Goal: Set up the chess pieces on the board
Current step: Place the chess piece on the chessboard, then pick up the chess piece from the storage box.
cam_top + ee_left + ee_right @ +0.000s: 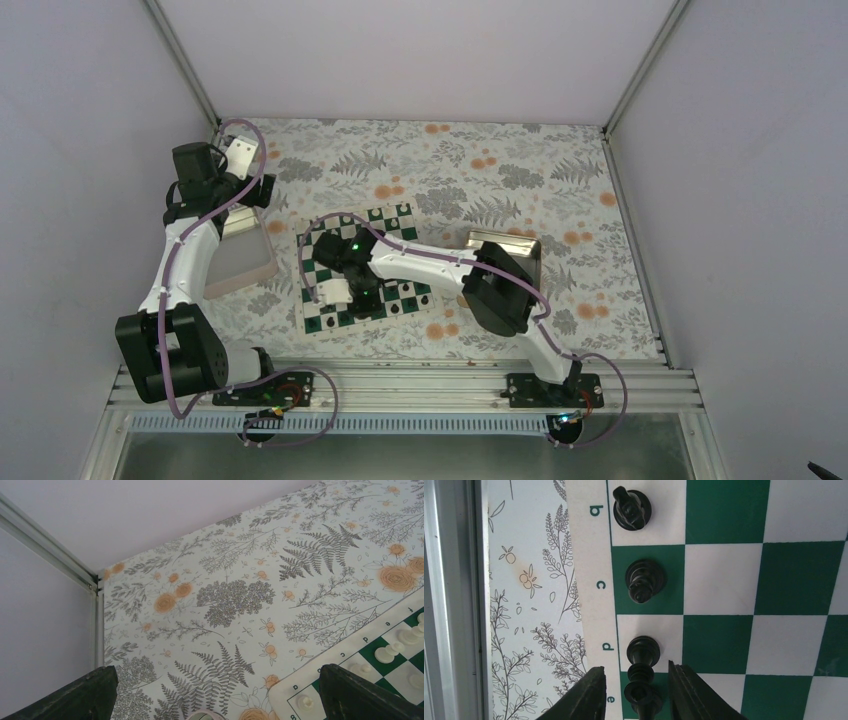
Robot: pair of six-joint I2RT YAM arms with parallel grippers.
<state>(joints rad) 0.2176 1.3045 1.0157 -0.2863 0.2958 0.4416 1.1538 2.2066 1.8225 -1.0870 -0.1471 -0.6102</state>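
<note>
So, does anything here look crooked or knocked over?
The board lies slightly turned against the edges of the table. The black pieces by the right gripper stand upright on their squares; nothing looks spilled or broken.

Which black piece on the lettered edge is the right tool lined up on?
The piece on d, between the right tool's open fingers. The pieces on b and c stand beyond its tips.

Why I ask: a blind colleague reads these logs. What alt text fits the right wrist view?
The right hand's open fingers flank a black chess piece at the board's d file. Three more black pieces stand along the lettered edge at b, c and e.
</note>
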